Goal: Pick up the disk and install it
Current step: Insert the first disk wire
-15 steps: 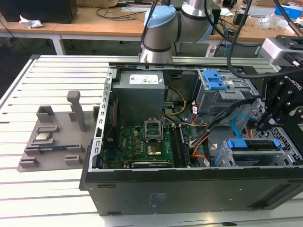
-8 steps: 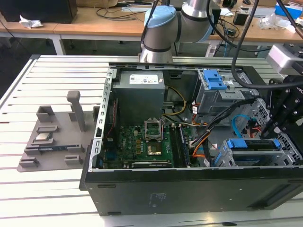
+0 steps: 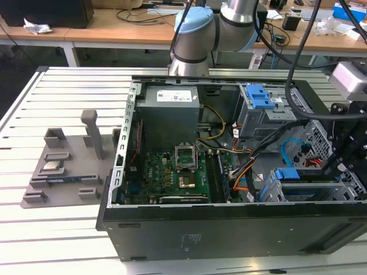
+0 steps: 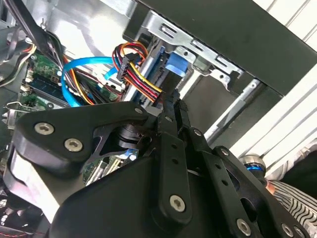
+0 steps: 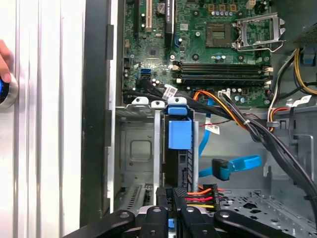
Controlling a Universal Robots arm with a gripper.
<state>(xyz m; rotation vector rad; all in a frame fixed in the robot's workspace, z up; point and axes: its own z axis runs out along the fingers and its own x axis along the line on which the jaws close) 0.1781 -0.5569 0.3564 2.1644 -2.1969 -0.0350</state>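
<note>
First wrist view shows the black two-fingered gripper (image 5: 171,210) at the 6 o'clock edge of the open computer case, its fingers drawn close together, nearly touching, with nothing between the tips that I can make out. Just beyond the tips, toward 12 o'clock, stands the disk (image 5: 178,148), on edge in the grey metal drive cage (image 5: 136,148), its blue plastic rail and pull tab facing up; only the thin edge and the blue parts show. A red, yellow and black power plug (image 5: 200,196) sits beside the gripper at about 3 o'clock, close to the disk's end. A loose light-blue flat data cable (image 5: 235,166) lies farther out at 2 o'clock. Past the cage at 12 o'clock spreads the green motherboard (image 5: 198,44).

In the second wrist view, the gripper (image 4: 174,106) points at the same blue tab of the disk (image 4: 176,67), with the bundle of coloured wires touching or just beside the fingers.

From the exterior view, the gripper's black body (image 3: 347,137) hangs over the case's corner on the exterior view's right, above the blue-railed disk (image 3: 298,175) in its bay. A grey moulded parts tray (image 3: 63,166) lies well apart at 9 o'clock on the slatted aluminium table (image 3: 34,229).
</note>
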